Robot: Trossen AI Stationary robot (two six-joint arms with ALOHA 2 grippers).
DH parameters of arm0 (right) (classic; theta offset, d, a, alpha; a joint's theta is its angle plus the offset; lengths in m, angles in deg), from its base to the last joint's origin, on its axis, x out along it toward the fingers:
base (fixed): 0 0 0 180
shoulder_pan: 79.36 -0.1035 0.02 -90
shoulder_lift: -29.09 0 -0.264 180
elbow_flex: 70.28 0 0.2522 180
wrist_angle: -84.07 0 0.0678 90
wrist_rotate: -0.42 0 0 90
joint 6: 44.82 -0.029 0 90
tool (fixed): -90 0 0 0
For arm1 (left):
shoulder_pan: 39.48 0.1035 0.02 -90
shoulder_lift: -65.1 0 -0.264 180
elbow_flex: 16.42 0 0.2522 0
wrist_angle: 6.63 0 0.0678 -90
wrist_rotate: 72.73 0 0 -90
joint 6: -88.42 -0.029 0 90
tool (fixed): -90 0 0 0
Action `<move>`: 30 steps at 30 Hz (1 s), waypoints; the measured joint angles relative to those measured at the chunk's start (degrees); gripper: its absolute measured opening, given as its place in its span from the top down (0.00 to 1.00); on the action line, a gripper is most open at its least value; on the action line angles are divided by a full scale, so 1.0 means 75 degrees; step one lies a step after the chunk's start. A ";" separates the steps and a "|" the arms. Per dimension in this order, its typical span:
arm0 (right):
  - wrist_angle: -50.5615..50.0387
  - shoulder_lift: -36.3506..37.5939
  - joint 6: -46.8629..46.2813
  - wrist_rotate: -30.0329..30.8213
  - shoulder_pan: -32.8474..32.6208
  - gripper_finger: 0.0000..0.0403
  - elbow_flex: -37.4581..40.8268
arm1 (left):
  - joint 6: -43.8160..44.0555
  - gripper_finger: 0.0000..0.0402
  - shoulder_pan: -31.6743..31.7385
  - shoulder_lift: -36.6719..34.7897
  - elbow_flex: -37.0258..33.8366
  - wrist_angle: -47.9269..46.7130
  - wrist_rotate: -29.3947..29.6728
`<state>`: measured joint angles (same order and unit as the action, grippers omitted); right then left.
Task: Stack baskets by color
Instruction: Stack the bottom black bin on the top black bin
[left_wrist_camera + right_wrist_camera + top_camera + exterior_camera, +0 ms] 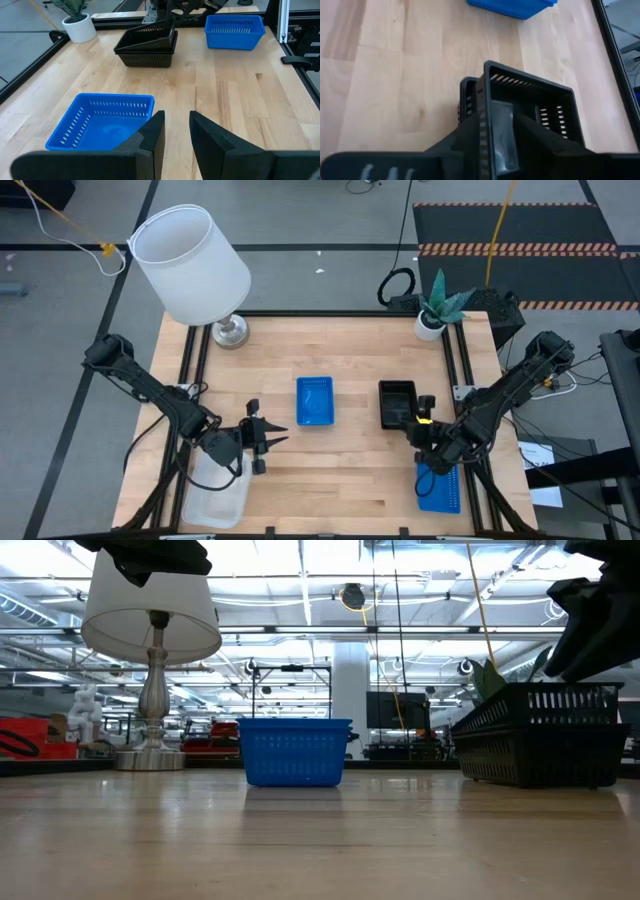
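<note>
The black perforated plastic baskets [397, 403] sit right of centre in the overhead frame, the top one tilted in the stack beneath. The right gripper [502, 131] has its jaws astride that top basket's near wall (whether they clamp it or have let go I cannot tell). To finish well, free the rim, then nudge it level. The left gripper [268, 439] waits lower left, jaws slightly parted and empty. A blue perforated plastic basket [314, 400] stands mid-desk, another blue basket [440, 488] lower right, a clear translucent basket [216, 498] lower left; none obstruct.
</note>
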<state>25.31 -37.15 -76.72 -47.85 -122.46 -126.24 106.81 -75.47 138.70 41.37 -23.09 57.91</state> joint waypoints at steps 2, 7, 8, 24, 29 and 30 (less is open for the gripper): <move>0.0112 0.0000 0.0000 0.0000 0.0000 0.68 0.0000 | 0.0003 0.77 0.0001 0.0000 0.0000 0.0000 0.0002; 0.0319 0.0006 -0.0075 -0.0207 0.0000 0.60 0.0000 | 0.0003 0.77 0.0001 0.0000 0.0000 0.0000 0.0000; 0.0354 0.0014 -0.0119 -0.0259 0.0000 0.60 0.0000 | 0.0003 0.77 0.0001 0.0000 0.0000 0.0000 0.0002; 0.0486 0.0017 -0.0598 -0.0766 0.0000 0.94 0.0000 | 0.0023 0.77 -0.0001 0.0000 0.0000 0.0000 0.0000; 0.0701 0.0076 -0.0361 -0.0772 0.0000 0.99 -0.0011 | 0.0029 0.77 -0.0001 0.0000 0.0000 0.0000 0.0000; 0.0767 0.0126 -0.0345 -0.0760 -0.0003 0.99 -0.0036 | 0.0029 0.77 0.0000 0.0000 0.0000 0.0000 0.0000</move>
<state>31.06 -36.20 -79.31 -53.55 -122.48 -126.50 107.03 -75.46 138.70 41.37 -23.09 57.91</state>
